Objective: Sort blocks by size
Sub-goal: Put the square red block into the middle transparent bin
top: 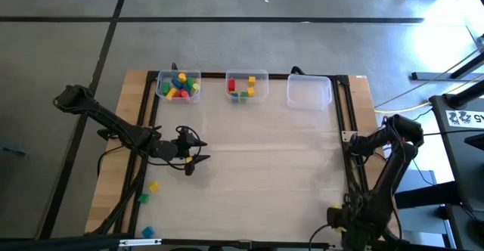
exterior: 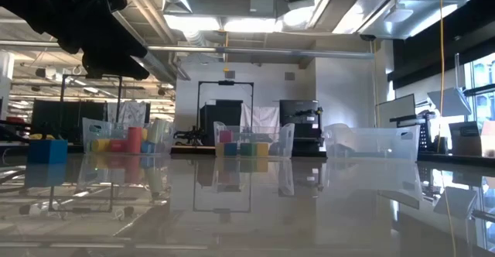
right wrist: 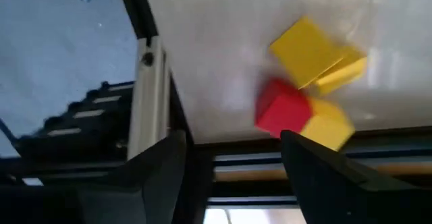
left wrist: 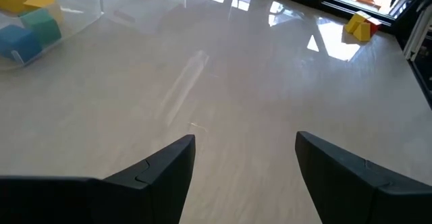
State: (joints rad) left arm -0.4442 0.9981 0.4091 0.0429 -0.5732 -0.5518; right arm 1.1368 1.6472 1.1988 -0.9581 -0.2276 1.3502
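A red block (right wrist: pixel 282 109) and yellow blocks (right wrist: pixel 307 52) lie bunched on the table by its dark edge rail, near the front right corner. My right gripper (right wrist: pixel 233 177) hangs open above them, pointing steeply down, with nothing between its fingers; in the high view it (top: pixel 338 218) is at the table's near right edge. My left gripper (left wrist: pixel 243 163) is open over bare table left of centre (top: pixel 189 154). Loose yellow (top: pixel 154 186), green (top: pixel 143 198) and blue (top: pixel 147 231) blocks lie near the left edge.
Three clear bins stand along the far edge: the left bin (top: pixel 179 86) holds several blocks, the middle bin (top: pixel 247 85) a few, and the right bin (top: pixel 309 91) shows none. A dark rail (top: pixel 344 130) runs along the table's right side.
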